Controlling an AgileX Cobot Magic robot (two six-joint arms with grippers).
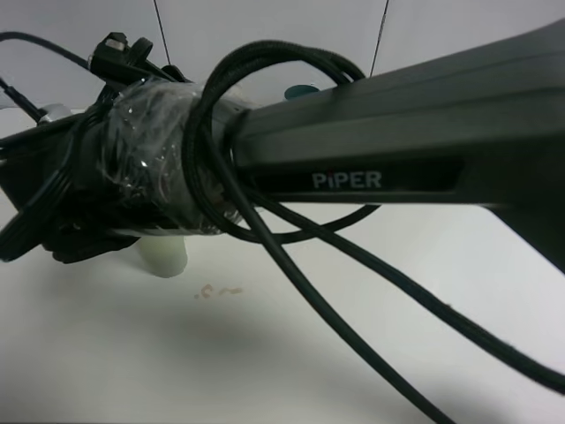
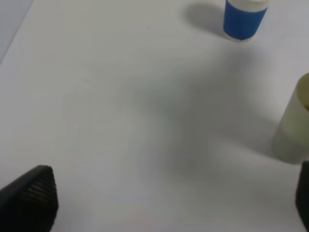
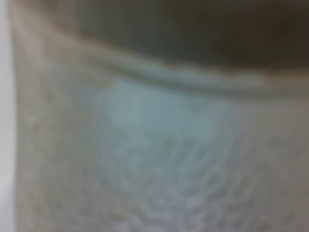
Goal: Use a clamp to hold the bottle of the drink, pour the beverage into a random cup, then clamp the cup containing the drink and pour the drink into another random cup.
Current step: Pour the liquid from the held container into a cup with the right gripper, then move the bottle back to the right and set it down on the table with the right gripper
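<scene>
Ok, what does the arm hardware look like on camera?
Dark grey arm with white PIPER lettering, black braided cables looping around it, and clear plastic wrap round the wrist. The left hand has black ribbed pads.

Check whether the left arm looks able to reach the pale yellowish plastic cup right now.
Probably yes. The left gripper is open wide, with only bare white table between it and the pale yellowish plastic cup. The right arm, stretched across the scene, might crowd it.
</scene>
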